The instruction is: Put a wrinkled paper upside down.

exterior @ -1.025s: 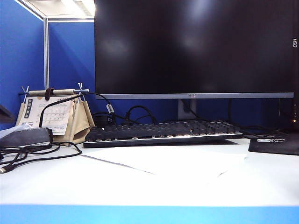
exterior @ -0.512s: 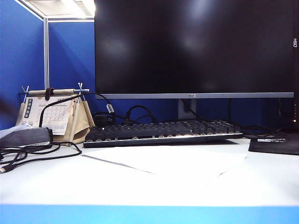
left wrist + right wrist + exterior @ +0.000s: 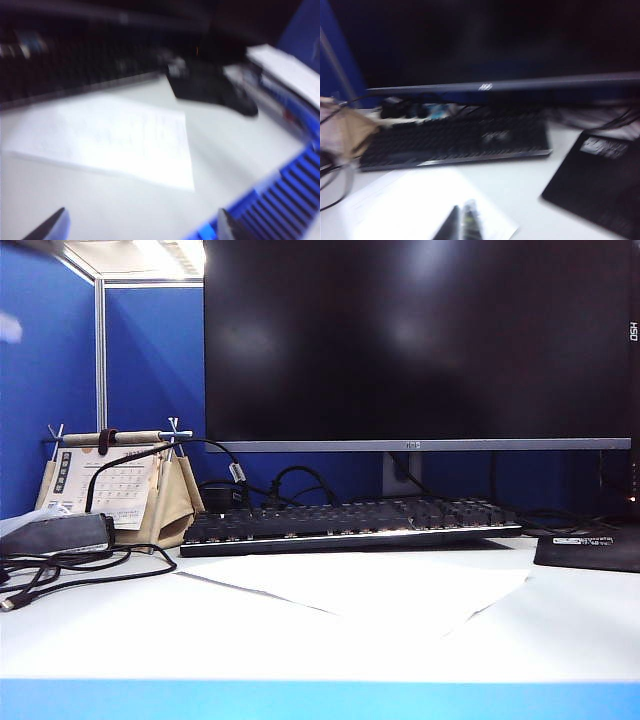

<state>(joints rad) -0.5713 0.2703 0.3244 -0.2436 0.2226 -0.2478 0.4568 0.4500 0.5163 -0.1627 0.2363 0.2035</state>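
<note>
With the left end effector (image 3: 140, 227) spread wide and the right end effector (image 3: 461, 222) seemingly pinched shut, both empty, pinch the wrinkled paper (image 3: 370, 590) at its 6 o'clock edge.

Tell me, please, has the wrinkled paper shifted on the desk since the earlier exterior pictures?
No. The wrinkled paper lies flat just in front of the keyboard, its edges at the same places against the keyboard as before.
</note>
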